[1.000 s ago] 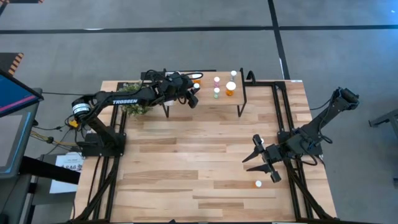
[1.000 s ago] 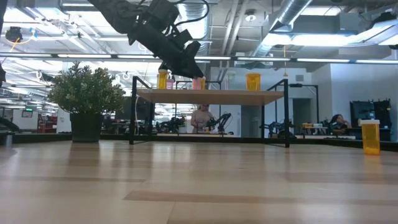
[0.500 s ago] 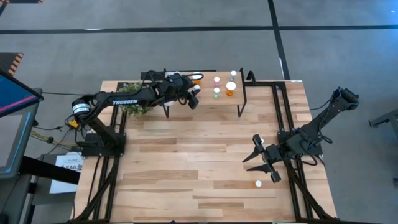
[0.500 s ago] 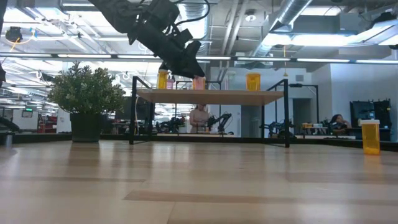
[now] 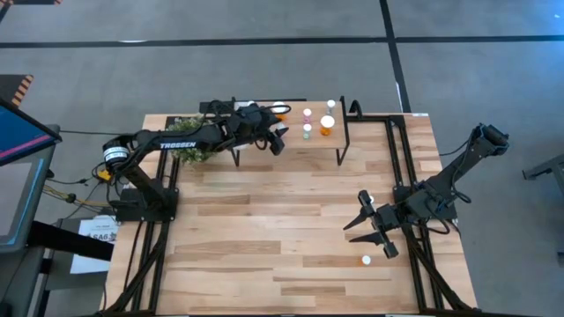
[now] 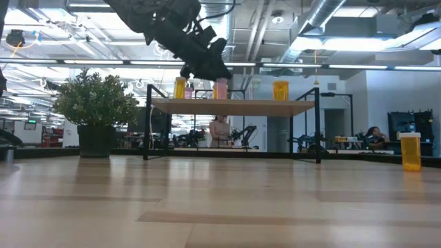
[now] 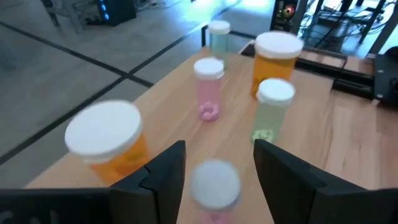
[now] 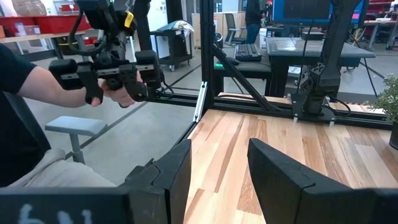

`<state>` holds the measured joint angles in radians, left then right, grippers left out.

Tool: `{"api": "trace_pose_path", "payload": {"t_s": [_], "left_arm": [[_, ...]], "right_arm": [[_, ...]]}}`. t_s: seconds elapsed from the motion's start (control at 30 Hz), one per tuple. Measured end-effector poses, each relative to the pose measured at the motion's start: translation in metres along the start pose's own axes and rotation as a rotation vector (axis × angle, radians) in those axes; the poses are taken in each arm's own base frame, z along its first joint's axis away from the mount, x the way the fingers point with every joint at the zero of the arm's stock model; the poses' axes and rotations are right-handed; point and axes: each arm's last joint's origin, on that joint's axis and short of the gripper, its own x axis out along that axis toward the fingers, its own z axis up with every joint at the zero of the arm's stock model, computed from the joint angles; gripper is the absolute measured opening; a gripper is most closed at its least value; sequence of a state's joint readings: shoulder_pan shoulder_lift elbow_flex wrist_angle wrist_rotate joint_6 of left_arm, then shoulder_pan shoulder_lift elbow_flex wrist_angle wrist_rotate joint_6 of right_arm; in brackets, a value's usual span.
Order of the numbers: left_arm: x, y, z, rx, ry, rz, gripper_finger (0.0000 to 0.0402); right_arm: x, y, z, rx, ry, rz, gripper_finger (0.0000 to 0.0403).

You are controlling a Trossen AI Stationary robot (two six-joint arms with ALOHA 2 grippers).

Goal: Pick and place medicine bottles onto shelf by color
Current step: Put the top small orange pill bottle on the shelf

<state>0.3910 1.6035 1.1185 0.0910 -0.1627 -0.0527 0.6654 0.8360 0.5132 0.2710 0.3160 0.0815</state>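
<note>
The shelf stands at the table's far side and bears several medicine bottles. These include a wide orange bottle, a pink bottle, a green one, another orange one and a clear one. My left gripper hovers open over the shelf's left part. A second pink bottle with a white cap stands upright on the board between its fingers, with a gap on each side. My right gripper waits open above the table's right side with nothing between its fingers.
An orange bottle stands on the table near the right gripper, toward the near edge. A potted plant stands at the far left beside the shelf. A person with a hand controller sits beyond the table's edge.
My left gripper has opened its fingers over the shelf and let go of the pink bottle, which stays upright on the board between them.
</note>
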Motion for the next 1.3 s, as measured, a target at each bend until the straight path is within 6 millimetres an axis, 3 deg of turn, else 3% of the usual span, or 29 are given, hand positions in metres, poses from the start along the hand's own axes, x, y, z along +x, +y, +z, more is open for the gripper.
{"api": "trace_pose_path", "payload": {"t_s": [0.4, 0.53, 0.67, 0.8, 1.03, 1.3], "left_arm": [[-0.007, -0.011, 0.032, 0.012, -0.098, -0.029, 0.0179], [-0.014, -0.030, 0.045, 0.048, -0.139, -0.117, 0.0179], [-0.026, -0.062, 0.055, 0.142, -0.167, -0.216, 0.0179], [-0.054, -0.089, 0.065, 0.220, -0.212, -0.299, 0.0179], [-0.127, -0.110, 0.080, 0.293, -0.302, -0.417, 0.0170], [-0.177, -0.099, 0.038, 0.217, -0.306, -0.427, 0.0141]], "right_arm": [[0.000, 0.000, 0.000, 0.003, -0.001, 0.001, 0.0182], [-0.004, 0.004, 0.001, 0.005, -0.003, 0.027, 0.0180], [-0.019, 0.012, 0.008, 0.041, -0.031, 0.098, 0.0178], [-0.025, 0.017, 0.011, 0.051, -0.052, 0.139, 0.0181], [-0.003, 0.016, 0.011, 0.064, -0.122, 0.092, 0.0180], [0.021, 0.013, -0.011, 0.080, -0.004, 0.030, 0.0178]]}}
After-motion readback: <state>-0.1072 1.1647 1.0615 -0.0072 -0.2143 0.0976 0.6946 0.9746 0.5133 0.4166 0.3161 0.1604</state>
